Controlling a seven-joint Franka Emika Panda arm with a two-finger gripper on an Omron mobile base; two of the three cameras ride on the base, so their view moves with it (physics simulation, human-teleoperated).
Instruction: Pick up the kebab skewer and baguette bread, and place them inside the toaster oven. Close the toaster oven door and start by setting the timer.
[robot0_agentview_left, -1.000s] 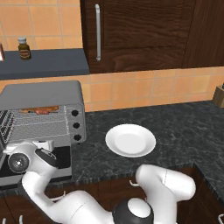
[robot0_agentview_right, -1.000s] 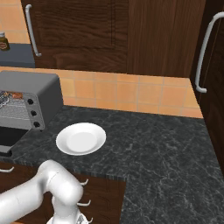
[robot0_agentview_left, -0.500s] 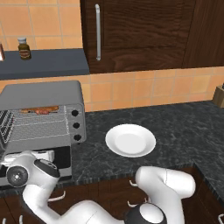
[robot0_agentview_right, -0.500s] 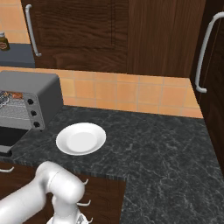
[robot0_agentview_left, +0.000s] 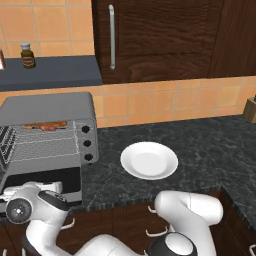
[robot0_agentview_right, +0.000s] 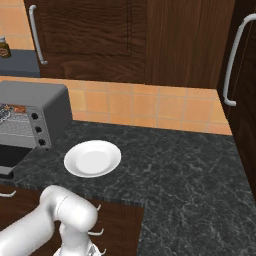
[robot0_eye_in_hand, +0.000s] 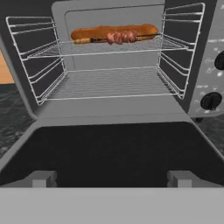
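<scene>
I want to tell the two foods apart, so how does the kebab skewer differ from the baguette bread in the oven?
The kebab skewer is thin, with small dark red chunks bunched mid-length; the baguette bread is a thick, smooth orange-brown loaf. The skewer lies in front, the loaf behind. Both rest lengthwise on the upper rack of the toaster oven.

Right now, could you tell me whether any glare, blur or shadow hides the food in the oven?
Hand view: sharp and evenly lit, baguette bread and kebab skewer clear on the upper rack, no glare. Left base view: toaster oven interior dimmer, food small but readable.
</scene>
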